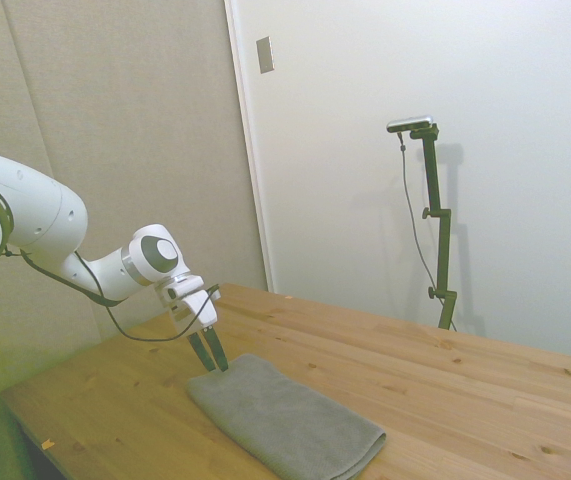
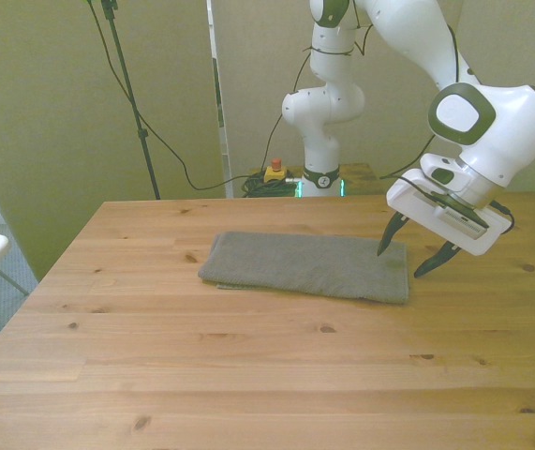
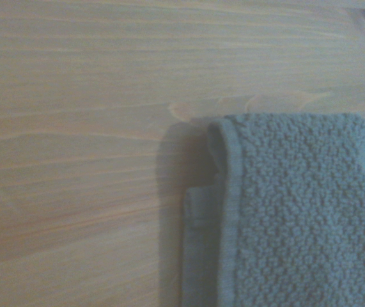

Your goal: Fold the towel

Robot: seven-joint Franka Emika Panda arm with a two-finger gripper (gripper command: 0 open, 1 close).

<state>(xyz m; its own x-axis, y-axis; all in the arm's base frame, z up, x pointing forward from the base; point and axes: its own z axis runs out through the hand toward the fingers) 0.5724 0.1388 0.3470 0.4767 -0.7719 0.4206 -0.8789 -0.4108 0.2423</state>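
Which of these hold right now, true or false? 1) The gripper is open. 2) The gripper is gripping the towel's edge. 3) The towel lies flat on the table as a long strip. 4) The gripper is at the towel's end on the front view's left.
1) True: the gripper has its fingers spread apart.
2) False: nothing is between the fingers; one fingertip is at the edge of the towel, the other is over bare table.
3) True: it lies flat as a long gray strip.
4) False: the gripper is at the end on the front view's right.
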